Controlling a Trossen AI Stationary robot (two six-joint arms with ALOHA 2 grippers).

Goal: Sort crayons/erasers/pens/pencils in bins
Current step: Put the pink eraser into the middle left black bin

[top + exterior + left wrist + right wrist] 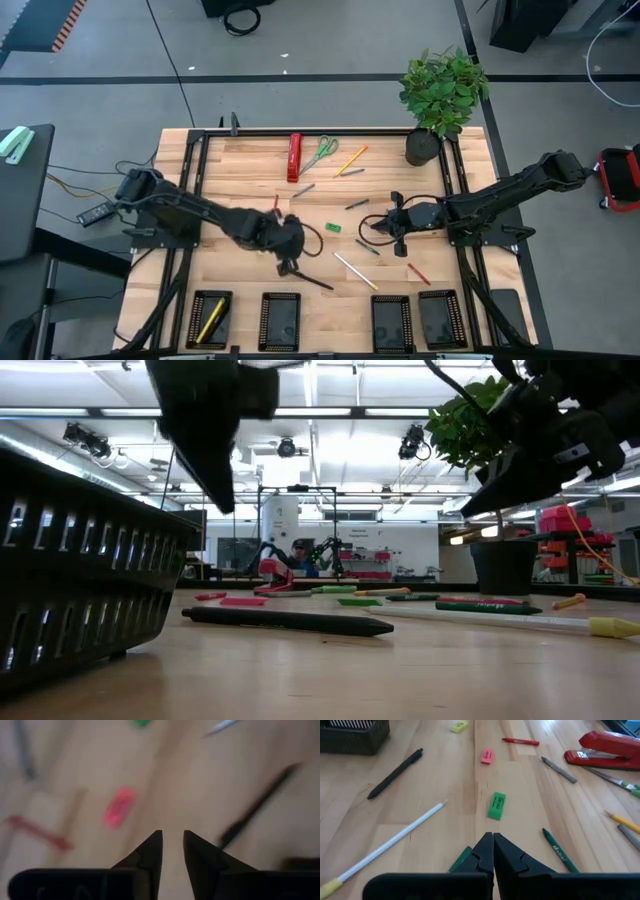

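With the left gripper [291,262] part-open and empty at frame centre, I target the black pen [312,279]; next move: descend and close. Right gripper [397,232] closed, empty.

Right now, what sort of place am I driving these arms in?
Most likely a robotics lab or workshop. The low view shows a hall with ceiling strip lights and equipment racks behind the wooden table, and the high view shows cables on a grey floor.
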